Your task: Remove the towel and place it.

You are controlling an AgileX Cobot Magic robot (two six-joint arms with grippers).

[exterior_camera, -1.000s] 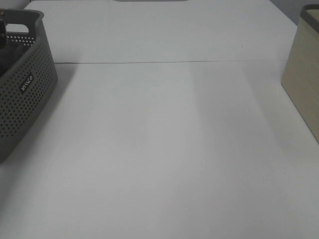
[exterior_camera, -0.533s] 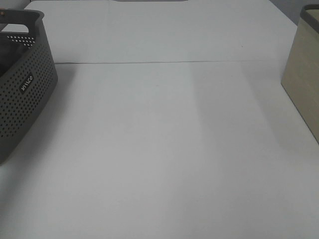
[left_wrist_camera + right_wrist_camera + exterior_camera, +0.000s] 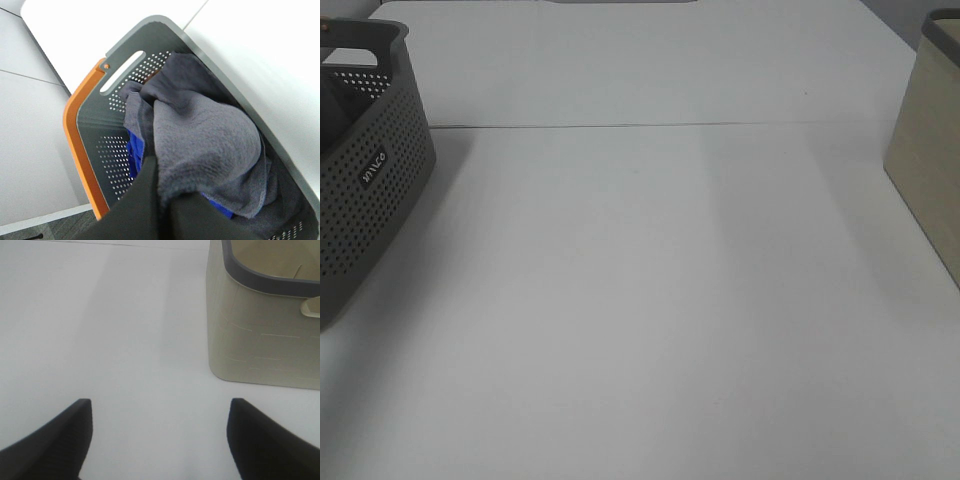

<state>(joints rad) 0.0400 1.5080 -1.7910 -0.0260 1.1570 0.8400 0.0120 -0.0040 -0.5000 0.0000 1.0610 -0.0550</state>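
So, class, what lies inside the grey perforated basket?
A dark grey towel fills most of the basket, bunched up and pinched by the left fingers. A blue cloth peeks out beneath it. The towel covers the rest of that cloth and the basket's floor.

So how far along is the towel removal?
Done: left gripper is shut on the dark charcoal terry towel. In hand: the towel sits bunched inside the grey perforated plastic basket, over a blue cloth. Remaining: lift it clear and place it; the open right gripper hovers over the white table.
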